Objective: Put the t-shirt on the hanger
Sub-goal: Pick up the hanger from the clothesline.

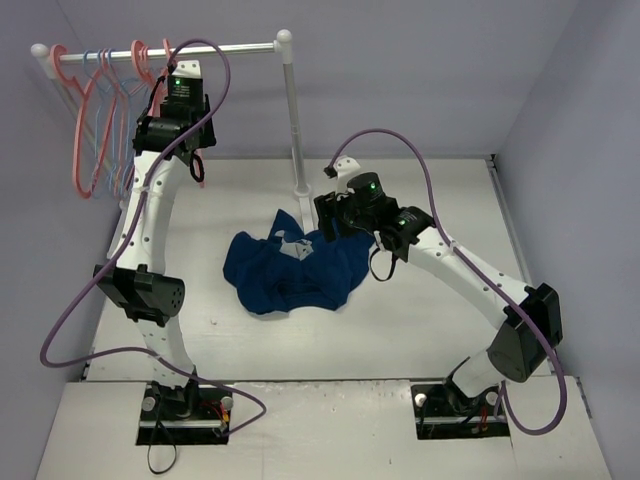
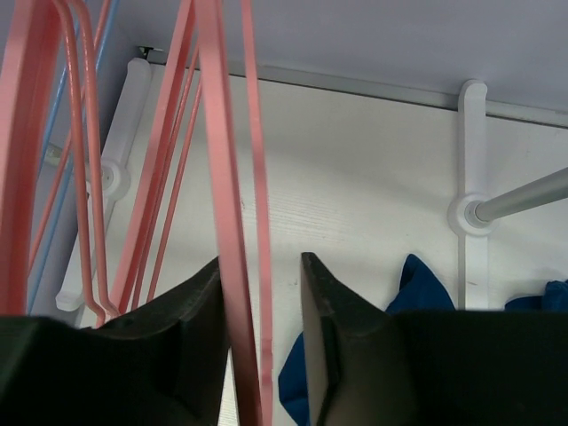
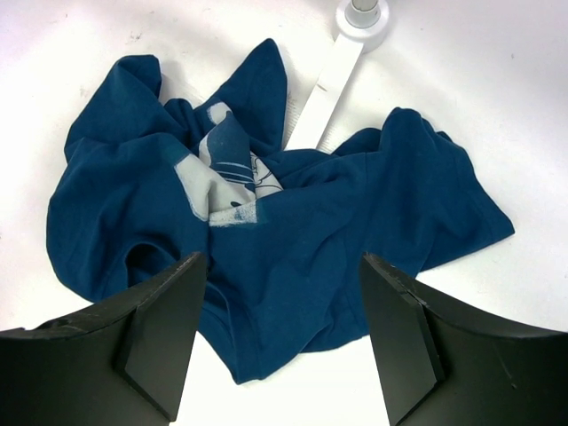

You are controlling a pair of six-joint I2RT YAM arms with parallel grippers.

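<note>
The navy t-shirt [image 1: 290, 268] lies crumpled on the table, its small white print facing up. It fills the right wrist view [image 3: 355, 222], and a corner shows in the left wrist view [image 2: 413, 280]. My right gripper [image 1: 333, 215] [image 3: 282, 262] hovers well above the shirt's right part, open and empty. My left gripper [image 1: 172, 95] [image 2: 262, 266] is raised at the rail. Its jaws are open around the bar of a salmon-pink hanger [image 1: 150, 65] [image 2: 222, 160]. The bar lies against the left finger, with a gap to the right finger.
A white rail [image 1: 240, 47] on a pole [image 1: 293, 120] carries several more salmon-pink hangers [image 1: 75, 130] and thin light-blue hangers [image 1: 100, 130]. The rack's flat foot [image 3: 324, 89] lies on the table, partly under the shirt. Walls close in on the left, back and right.
</note>
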